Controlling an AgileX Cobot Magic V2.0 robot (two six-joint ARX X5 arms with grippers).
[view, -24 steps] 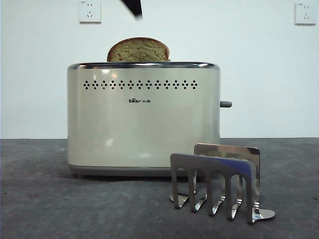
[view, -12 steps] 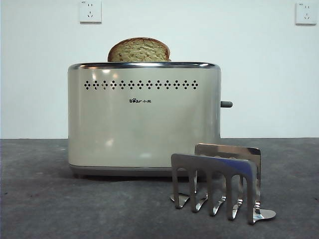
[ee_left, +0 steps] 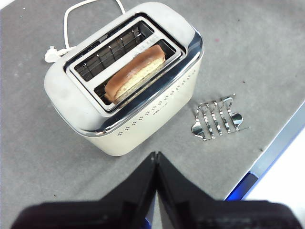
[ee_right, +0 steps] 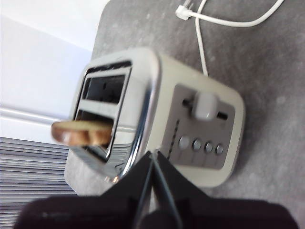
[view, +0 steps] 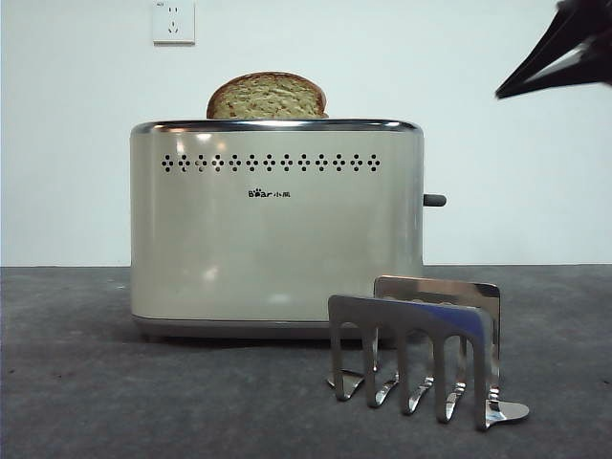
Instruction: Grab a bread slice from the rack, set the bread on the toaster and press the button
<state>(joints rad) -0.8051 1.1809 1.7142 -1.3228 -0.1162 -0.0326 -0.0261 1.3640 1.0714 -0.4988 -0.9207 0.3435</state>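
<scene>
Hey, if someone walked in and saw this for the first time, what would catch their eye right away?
The big cream toaster fills the middle of the table, with the slice of bread poking out of one top slot. In front of it, off to one side, stands the shiny steel rack, holding no bread. A dark gripper tip enters at a top corner of the front view.

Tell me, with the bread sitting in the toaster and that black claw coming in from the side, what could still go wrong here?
The slice of bread stands high out of the toaster, in the slot nearer the rack. The right gripper, jaws shut, points at the button. That lever is small, so the tip may slip off or hit the round knobs below it. A sideways push might also shove the toaster instead.
</scene>
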